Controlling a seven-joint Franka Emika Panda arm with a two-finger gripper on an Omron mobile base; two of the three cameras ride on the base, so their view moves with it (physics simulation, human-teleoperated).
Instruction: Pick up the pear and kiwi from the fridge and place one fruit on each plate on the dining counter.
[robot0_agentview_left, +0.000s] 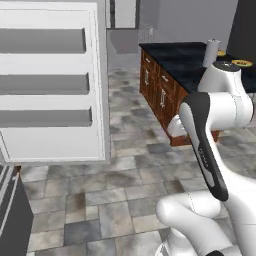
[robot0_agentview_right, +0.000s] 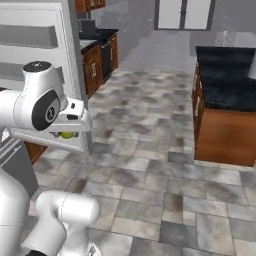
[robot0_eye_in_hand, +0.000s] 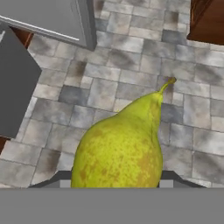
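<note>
The end effector (robot0_agentview_right: 67, 131) is clamped on the pear (robot0_eye_in_hand: 120, 144), which sits between its fingers with the stem pointing away from the hand, held in the air above the grey tiled floor (robot0_eye_in_hand: 131, 61). In the right base view a bit of the yellow-green fruit shows just under the white hand. Beyond it stands the open fridge (robot0_agentview_left: 52, 82), its white door with three shelf rails facing the room. Farther off, to the right, is the dining tabletop (robot0_agentview_left: 187, 62), glossy black on a brown wooden base, well apart from the arm. On its far part lie two yellow plates (robot0_agentview_left: 242, 63), beside a white upright roll (robot0_agentview_left: 211, 52).
</note>
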